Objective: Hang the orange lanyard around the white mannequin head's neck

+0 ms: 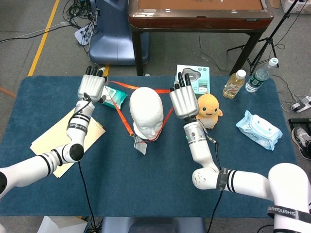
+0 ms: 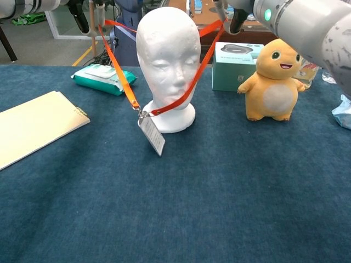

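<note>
The white mannequin head (image 1: 146, 112) (image 2: 167, 55) stands upright mid-table. The orange lanyard (image 1: 124, 119) (image 2: 119, 68) is stretched in a loop around it: the back run passes behind the crown, and both sides slope down to meet below the chin. Its badge (image 2: 152, 135) hangs there, swung left of the base. My left hand (image 1: 91, 87) (image 2: 88, 12) holds the strap up at the head's left. My right hand (image 1: 182, 101) (image 2: 233, 13) holds the other side, close to the head's right. Fingertips are cut off at the chest view's top edge.
A yellow plush toy (image 1: 210, 109) (image 2: 272, 82) and a teal box (image 1: 194, 77) stand right of the head. A green wipes pack (image 2: 104, 78) lies behind left, a pale notebook (image 1: 58, 141) at the left. Two bottles (image 1: 234, 83) and a blue packet (image 1: 259, 128) sit far right.
</note>
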You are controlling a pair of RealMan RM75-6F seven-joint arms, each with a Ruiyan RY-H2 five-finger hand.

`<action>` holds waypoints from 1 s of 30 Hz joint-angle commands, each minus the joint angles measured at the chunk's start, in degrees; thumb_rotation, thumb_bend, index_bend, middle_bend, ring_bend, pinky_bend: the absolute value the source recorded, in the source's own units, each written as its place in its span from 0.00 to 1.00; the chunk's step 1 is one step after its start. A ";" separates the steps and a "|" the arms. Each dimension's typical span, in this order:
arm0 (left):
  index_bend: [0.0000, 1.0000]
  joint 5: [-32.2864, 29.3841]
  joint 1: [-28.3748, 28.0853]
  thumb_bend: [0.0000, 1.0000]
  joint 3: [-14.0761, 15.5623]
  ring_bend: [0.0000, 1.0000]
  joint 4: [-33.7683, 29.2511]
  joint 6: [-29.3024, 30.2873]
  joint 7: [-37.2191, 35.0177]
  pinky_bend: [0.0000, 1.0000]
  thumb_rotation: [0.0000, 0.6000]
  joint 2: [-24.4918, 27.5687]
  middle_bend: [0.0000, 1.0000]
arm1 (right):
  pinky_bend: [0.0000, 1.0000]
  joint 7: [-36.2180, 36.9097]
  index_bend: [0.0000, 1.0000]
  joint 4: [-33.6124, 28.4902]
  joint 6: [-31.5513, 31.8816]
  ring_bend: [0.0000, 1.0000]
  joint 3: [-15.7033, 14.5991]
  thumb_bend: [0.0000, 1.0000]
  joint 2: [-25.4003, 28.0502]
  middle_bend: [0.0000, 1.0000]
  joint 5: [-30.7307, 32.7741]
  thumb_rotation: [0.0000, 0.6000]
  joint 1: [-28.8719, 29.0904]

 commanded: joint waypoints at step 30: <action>0.00 5.35 11.88 0.03 -2.36 0.00 -20.98 6.40 -13.45 0.00 1.00 14.67 0.00 | 0.06 9.40 0.05 -16.80 2.11 0.00 -2.17 0.00 12.87 0.13 -5.79 1.00 -7.19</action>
